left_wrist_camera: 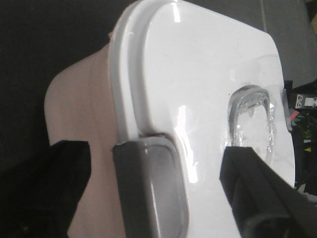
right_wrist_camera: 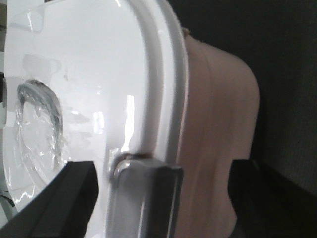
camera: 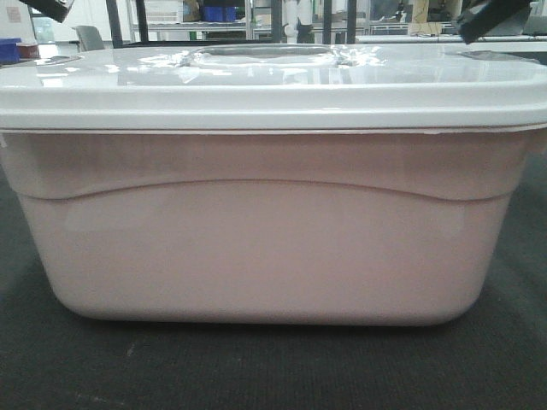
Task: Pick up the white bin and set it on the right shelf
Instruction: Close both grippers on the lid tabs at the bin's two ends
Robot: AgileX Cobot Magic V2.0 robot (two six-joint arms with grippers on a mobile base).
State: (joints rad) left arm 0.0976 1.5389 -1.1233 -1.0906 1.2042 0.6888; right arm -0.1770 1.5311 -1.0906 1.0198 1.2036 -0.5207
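The white bin (camera: 265, 248) fills the front view and stands on a dark mat, its pinkish sides under a glossy white lid (camera: 256, 85) with a recessed handle (camera: 261, 55). My left gripper (left_wrist_camera: 156, 151) is open at the bin's left end. One finger is over the lid (left_wrist_camera: 198, 89), the other beside the side wall, and a grey latch (left_wrist_camera: 148, 188) sits between them. My right gripper (right_wrist_camera: 163, 168) is open the same way at the right end, straddling the lid rim and a grey latch (right_wrist_camera: 143, 198). Both grippers show as dark tips in the front view (camera: 47, 7) (camera: 496, 17). The right shelf is out of view.
The dark mat (camera: 256, 367) runs under and in front of the bin. Behind the bin are racks with blue bins (camera: 220, 13), a grey chair (camera: 90, 36) and another blue bin at the far left (camera: 8, 49). Loose coloured wires (left_wrist_camera: 302, 124) show past the lid's far edge.
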